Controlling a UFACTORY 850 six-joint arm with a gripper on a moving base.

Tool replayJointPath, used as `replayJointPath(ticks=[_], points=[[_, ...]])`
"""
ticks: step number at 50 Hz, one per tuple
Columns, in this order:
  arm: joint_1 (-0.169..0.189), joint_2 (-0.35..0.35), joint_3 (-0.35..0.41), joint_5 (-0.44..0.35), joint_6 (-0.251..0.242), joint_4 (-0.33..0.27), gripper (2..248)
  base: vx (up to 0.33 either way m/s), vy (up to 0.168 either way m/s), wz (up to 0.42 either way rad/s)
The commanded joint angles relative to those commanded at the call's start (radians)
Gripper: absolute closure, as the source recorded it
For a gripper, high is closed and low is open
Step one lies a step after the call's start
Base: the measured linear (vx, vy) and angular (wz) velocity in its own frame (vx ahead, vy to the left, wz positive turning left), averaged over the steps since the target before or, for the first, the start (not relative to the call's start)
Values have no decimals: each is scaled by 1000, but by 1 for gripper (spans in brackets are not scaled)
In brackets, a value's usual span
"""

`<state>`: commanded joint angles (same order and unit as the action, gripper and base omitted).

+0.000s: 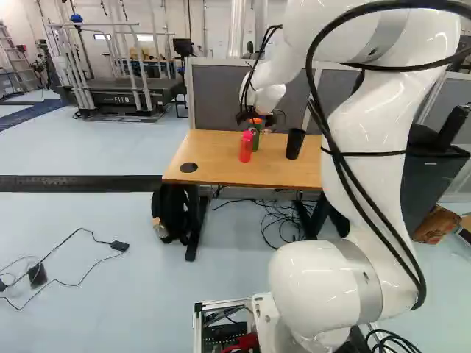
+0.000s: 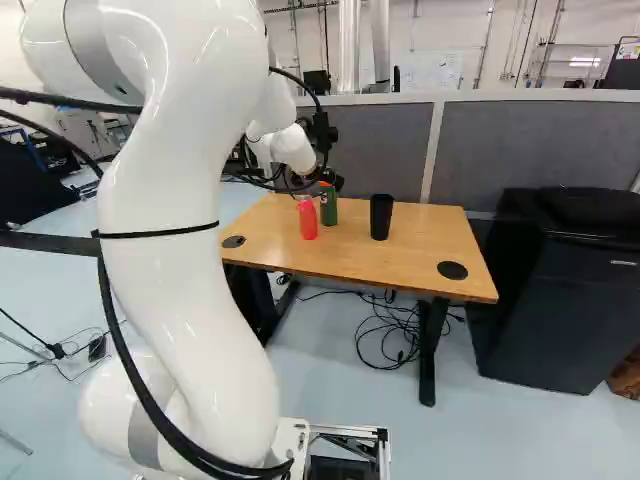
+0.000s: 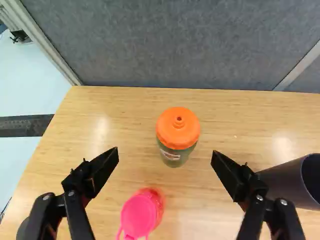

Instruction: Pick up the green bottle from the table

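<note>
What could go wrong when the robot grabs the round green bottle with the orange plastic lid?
The open black gripper might bump the round red bottle with the pink lid, close to the green bottle. One finger could knock the tall black cup, which stands off to that side. And if it pinches only the orange lid, the bottle might slip.

Wooden table point(image 2: 390, 262), dark legs. Green bottle point(image 3: 173, 156), orange lid, upright, toward worktop's far edge, left of centre. Red bottle point(image 2: 308, 220), pink lid, upright, nearer the near edge and left edge. Black cup point(image 2: 381, 217), upright, right of both bottles. Dark round insert by each near corner.
</note>
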<state>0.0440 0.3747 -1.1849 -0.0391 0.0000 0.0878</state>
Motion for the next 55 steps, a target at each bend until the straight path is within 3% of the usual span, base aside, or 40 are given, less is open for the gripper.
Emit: replayJointPath(ticks=[12,40,55], points=[[5,38,-67,64,0,0,3,0,0,0],[15,192,-230,70,0,0,3,0,0,0],[27,237,-254,70,0,0,3,0,0,0]])
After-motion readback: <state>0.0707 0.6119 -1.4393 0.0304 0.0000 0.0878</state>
